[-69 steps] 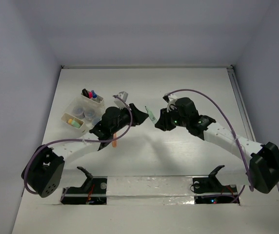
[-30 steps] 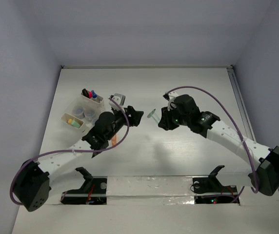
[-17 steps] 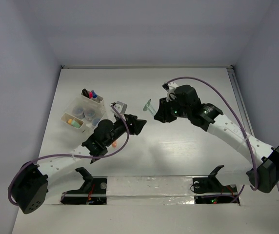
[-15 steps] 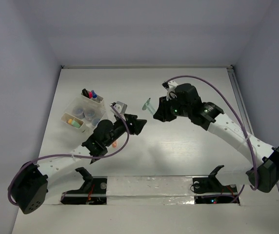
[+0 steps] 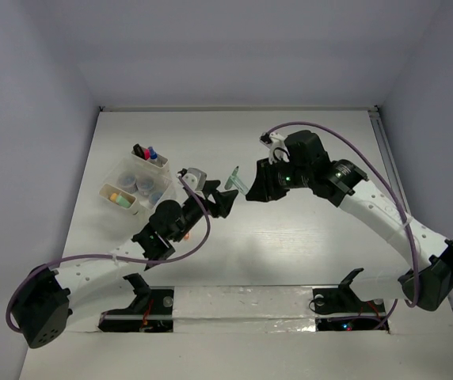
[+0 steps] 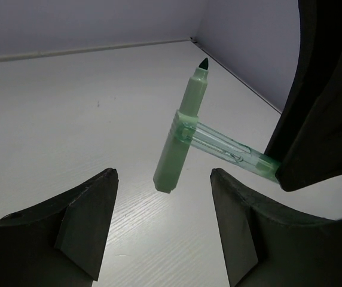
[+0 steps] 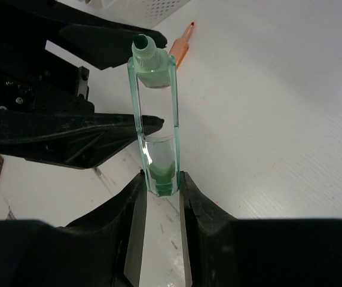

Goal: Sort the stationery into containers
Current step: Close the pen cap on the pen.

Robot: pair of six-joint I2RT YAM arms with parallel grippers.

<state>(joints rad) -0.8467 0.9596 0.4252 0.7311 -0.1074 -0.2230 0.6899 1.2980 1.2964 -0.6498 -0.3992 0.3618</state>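
Note:
My right gripper (image 5: 251, 190) is shut on the clear cap (image 7: 158, 140) of a pale green marker (image 5: 233, 179) and holds it in the air. The marker body (image 6: 183, 136) hangs across the far end of the cap, tip up. My left gripper (image 5: 217, 199) is open and empty; in the left wrist view (image 6: 162, 210) its fingers stand either side just below the marker's blunt end, not touching it. The white bins (image 5: 134, 186) at the left hold pink, blue and orange pieces and round jars. An orange marker (image 7: 182, 46) lies on the table under the left arm.
The left arm's black fingers (image 7: 99, 128) lie close beside the held cap in the right wrist view. A corner of a white bin (image 7: 141, 6) shows at the top there. White walls close the table at the back and sides.
My right gripper has carried the green marker higher, toward the left gripper. My left gripper has risen and turned, up to the marker.

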